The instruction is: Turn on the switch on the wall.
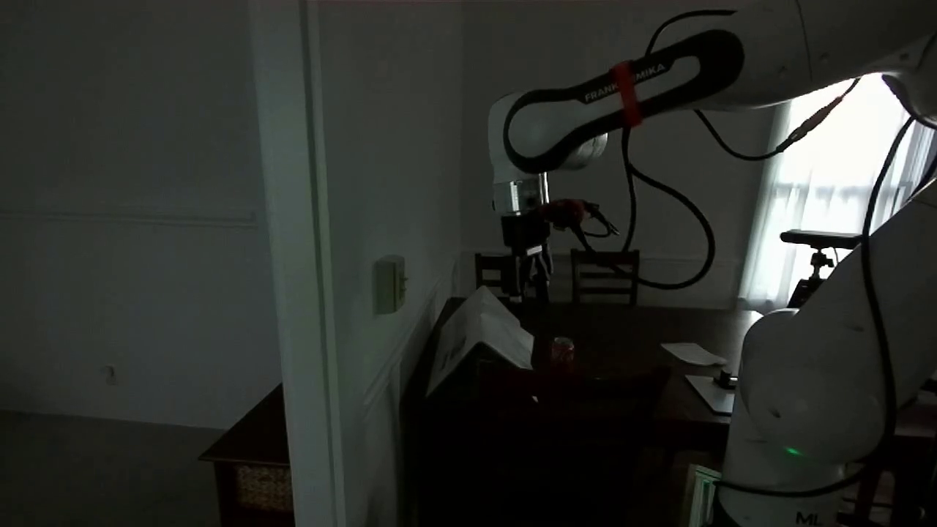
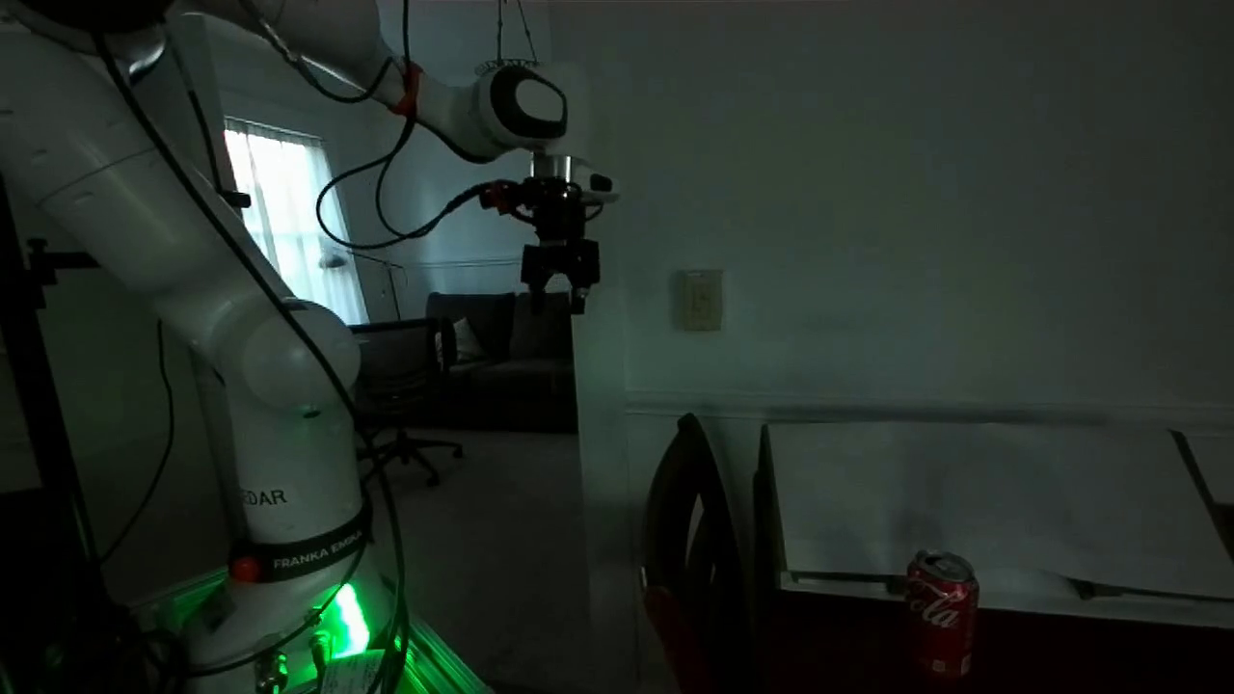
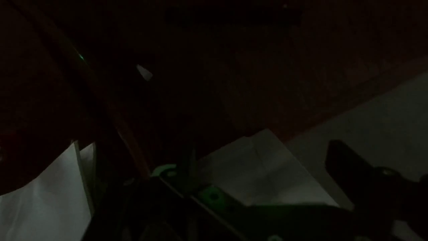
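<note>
The switch is a small pale plate on the wall, seen in both exterior views (image 1: 390,284) (image 2: 702,300). A small toggle sticks out from it in an exterior view. The white wall (image 1: 388,146) also shows broadly in an exterior view (image 2: 916,173). My gripper (image 1: 531,291) points down, apart from the switch, high up by the table's near end. In an exterior view my gripper (image 2: 556,292) appears left of the switch, its fingertips near the height of the plate's lower half. In the wrist view my gripper (image 3: 264,150) is open with nothing between its fingers. The switch is out of the wrist view.
A white tent-like panel (image 1: 479,337) stands on the dark table (image 1: 622,322) against the wall and shows in an exterior view (image 2: 964,501). A red can (image 2: 943,617) stands near it. A dark chair (image 2: 694,549) is below the switch. The wall ends at a doorway edge (image 1: 293,219).
</note>
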`<state>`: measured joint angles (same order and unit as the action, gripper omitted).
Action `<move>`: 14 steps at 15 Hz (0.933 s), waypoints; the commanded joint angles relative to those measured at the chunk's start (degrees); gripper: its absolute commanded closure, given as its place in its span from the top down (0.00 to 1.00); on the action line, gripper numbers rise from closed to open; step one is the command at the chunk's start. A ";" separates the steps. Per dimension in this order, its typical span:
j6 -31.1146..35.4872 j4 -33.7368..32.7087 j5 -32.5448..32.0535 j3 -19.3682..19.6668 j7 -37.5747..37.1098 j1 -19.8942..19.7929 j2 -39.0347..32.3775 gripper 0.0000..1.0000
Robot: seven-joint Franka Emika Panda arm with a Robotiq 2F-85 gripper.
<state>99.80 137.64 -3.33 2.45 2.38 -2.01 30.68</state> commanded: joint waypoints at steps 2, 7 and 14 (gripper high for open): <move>-1.65 -8.79 10.31 6.84 4.12 -0.41 -4.87 1.00; 1.21 -14.43 24.29 13.58 10.18 -0.84 -11.71 1.00; 4.64 -20.15 47.66 17.73 18.49 -3.74 -22.10 1.00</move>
<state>104.50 121.35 36.30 19.35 17.64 -3.93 13.42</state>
